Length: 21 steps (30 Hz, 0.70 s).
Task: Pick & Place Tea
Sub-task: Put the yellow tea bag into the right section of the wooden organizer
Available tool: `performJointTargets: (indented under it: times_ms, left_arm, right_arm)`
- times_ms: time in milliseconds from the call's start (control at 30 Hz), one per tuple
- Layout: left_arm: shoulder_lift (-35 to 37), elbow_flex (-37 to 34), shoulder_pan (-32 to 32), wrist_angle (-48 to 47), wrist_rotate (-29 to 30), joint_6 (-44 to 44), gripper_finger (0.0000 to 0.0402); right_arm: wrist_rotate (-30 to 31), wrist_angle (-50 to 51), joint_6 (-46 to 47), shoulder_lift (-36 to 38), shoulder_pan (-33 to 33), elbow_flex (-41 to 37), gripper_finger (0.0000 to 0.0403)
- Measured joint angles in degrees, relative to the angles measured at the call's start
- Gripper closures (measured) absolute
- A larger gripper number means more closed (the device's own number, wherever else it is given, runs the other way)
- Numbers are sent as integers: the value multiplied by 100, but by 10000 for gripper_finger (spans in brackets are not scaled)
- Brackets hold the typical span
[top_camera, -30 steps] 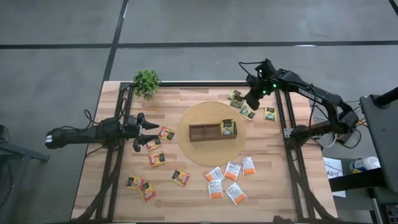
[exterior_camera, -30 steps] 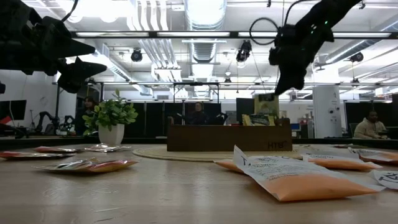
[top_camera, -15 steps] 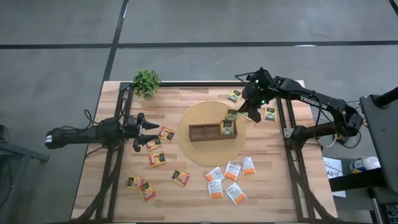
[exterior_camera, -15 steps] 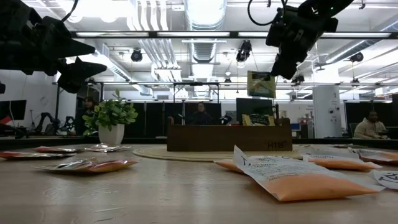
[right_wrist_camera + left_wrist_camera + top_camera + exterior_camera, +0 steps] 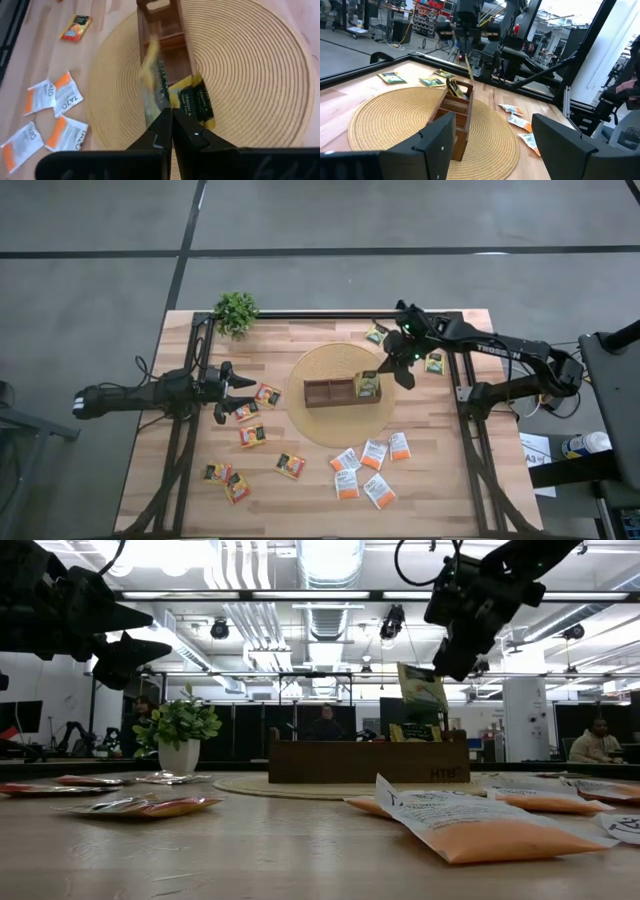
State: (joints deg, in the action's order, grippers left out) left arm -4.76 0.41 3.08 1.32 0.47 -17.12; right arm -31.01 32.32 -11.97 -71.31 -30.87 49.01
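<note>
I'm dangling a tea sachet over the wooden box.
My right end effector [image 5: 437, 668] is pinching the green-yellow sachet [image 5: 422, 690] above the box [image 5: 343, 391]; my left end effector [image 5: 243, 393] is waiting released over the bench [image 5: 450, 480].

Two slim matte-black jointed arms, tubular links with bulkier housings at joints. Right arm [image 5: 500, 348]: white block lettering along forearm link, small green indicator light near wrist, thin black cable looping above wrist. Left arm [image 5: 130, 398]: black cable curling beside forearm, wrist block ending in two dark angular fingers [image 5: 438, 145], broad flat faces with bevelled edges. Right arm's fingers [image 5: 159, 131]: glossy black wedge shapes tapering to narrow tips.
</note>
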Motion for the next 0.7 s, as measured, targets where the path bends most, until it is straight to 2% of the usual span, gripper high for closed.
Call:
performJointTargets:
  times_ms: [200,433,700]
  left_arm:
    - [-1,0,0,0,0,-2,145]
    - [1,0,0,0,0,0,145]
    - [0,-1,-1,0,0,0,145]
  right_arm:
    - [550,-359,-2,-2,108,-333,395]
    - [685,-771,55,-31,135,-476,395]
    - [721,-774,-52,-454,227,-481,395]
